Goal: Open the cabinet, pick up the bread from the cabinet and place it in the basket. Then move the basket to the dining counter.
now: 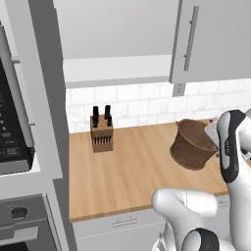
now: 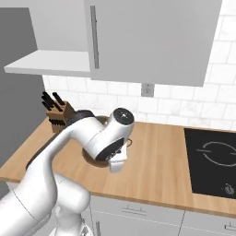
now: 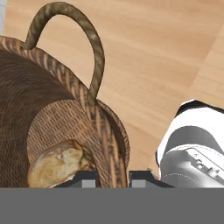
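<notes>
Basket (image 3: 57, 109) gripped at rim wall by closed fingers (image 3: 87, 178); bread (image 3: 54, 164) inside. Wicker judged light, stiff; tilted, bread may roll out.

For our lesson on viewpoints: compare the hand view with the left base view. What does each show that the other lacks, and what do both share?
Hand view alone: the bread lying inside the basket, and the gripper shut on the basket's rim. Left base view alone: the knife block, the open cabinet with its white shelf, the tiled backsplash. Both share the tilted basket and the wood worktop.
</notes>
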### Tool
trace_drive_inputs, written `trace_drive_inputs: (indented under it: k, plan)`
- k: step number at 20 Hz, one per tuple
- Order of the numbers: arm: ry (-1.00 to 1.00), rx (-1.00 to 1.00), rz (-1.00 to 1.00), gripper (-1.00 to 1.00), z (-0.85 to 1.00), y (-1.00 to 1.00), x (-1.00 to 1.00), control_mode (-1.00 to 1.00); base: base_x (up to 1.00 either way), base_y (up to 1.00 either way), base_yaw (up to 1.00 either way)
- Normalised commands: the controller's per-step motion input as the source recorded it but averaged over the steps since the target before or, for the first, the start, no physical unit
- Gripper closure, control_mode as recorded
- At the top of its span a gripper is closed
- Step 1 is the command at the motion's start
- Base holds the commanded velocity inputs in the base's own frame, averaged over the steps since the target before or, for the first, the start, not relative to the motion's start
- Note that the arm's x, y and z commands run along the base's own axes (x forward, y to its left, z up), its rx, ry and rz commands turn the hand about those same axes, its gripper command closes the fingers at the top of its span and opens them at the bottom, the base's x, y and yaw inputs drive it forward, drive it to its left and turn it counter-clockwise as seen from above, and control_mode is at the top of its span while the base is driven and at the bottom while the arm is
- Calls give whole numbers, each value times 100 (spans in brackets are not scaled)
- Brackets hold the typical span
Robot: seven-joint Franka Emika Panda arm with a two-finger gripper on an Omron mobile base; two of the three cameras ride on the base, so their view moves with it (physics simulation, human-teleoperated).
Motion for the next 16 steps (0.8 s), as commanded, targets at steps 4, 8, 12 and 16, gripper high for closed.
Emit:
trace_drive_inputs:
  k: [4,8,12,16]
  plan:
    - [0,-34,0,100,46,34,-30,-100,0,0,0]
    - [0,-21,0,100,43,41,-2,-100,0,0,0]
    - [0,-11,0,100,21,53,-2,-100,0,0,0]
    - [0,-3,0,100,7,29,-3,-100,0,0,0]
